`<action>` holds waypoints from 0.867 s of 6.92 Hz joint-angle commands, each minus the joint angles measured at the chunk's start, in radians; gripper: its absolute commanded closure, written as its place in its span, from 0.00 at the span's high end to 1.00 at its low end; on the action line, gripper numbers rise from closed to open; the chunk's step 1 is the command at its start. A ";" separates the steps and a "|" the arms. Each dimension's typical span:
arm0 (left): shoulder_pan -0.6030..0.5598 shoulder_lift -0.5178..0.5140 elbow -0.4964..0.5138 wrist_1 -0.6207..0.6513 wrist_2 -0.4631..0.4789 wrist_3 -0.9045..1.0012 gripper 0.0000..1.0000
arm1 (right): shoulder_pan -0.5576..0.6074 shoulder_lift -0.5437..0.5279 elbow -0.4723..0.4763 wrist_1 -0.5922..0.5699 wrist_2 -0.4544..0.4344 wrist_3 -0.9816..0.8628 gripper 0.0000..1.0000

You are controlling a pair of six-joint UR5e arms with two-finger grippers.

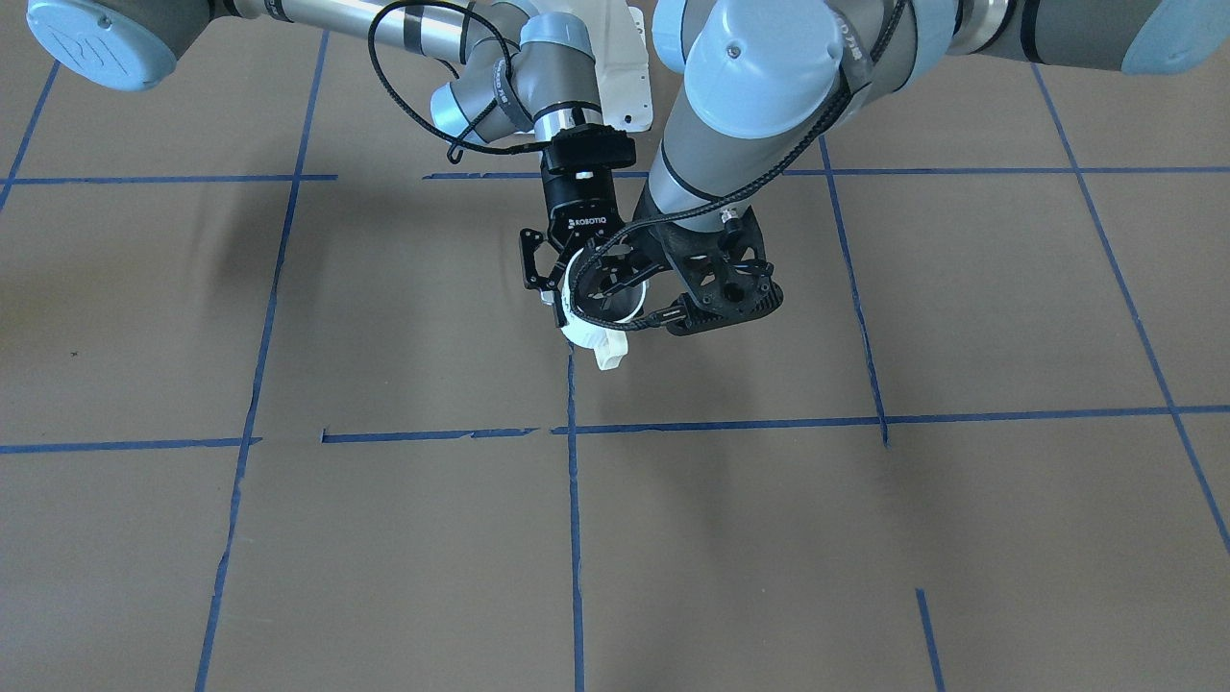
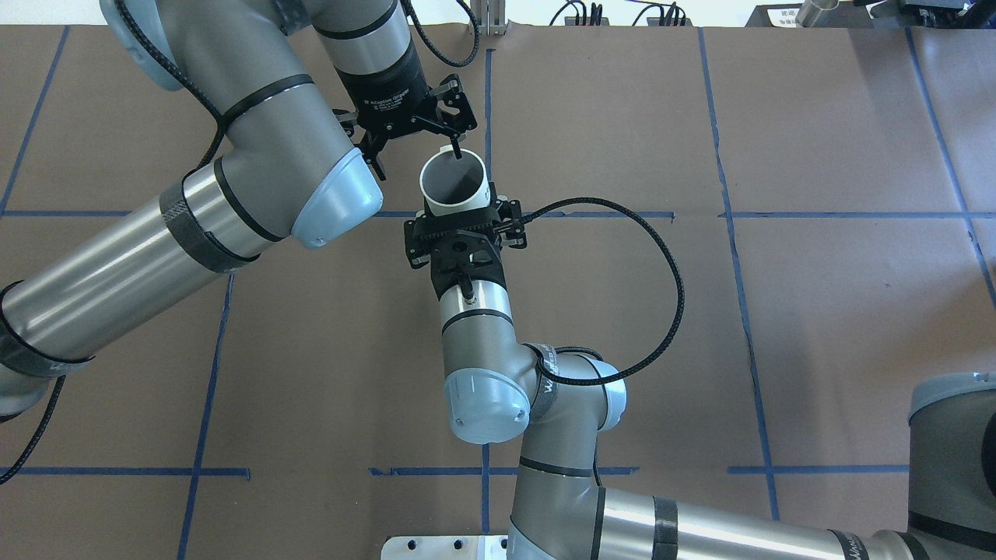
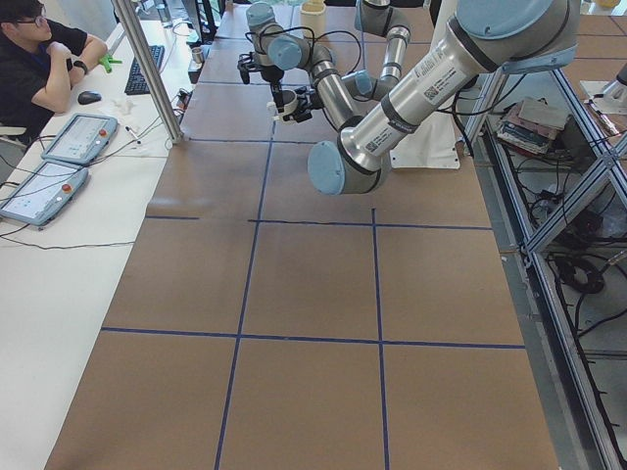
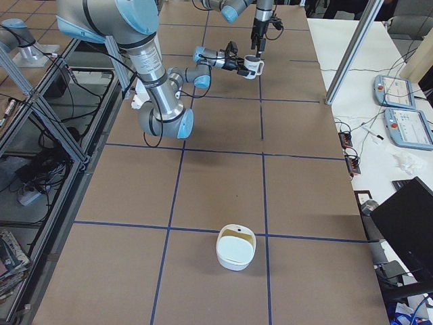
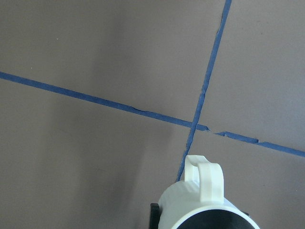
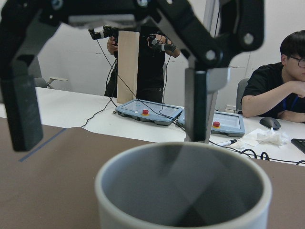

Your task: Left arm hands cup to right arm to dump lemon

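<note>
The white cup (image 2: 459,204) is upright above the table, with my right gripper (image 2: 461,222) shut on its lower body from the robot's side. In the front view a right finger (image 1: 536,271) lies against the cup (image 1: 586,336), whose handle points away from the robot. My left gripper (image 2: 417,158) hangs open over the cup's far side. One finger (image 2: 455,149) reaches the far rim and the other stands well off to the side. The right wrist view shows the cup's grey inside (image 6: 183,191) with no lemon in sight; the lemon is hidden.
A white lidded container (image 4: 236,247) sits on the brown table far toward the robot's right end. Blue tape lines (image 1: 574,500) grid the tabletop. Beyond the far edge a seated person (image 6: 286,90) and teach pendants (image 6: 147,110) are at a white desk.
</note>
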 commanded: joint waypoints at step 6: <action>0.033 0.035 -0.038 0.000 -0.008 -0.004 0.98 | 0.018 0.002 0.007 0.002 0.004 -0.003 0.00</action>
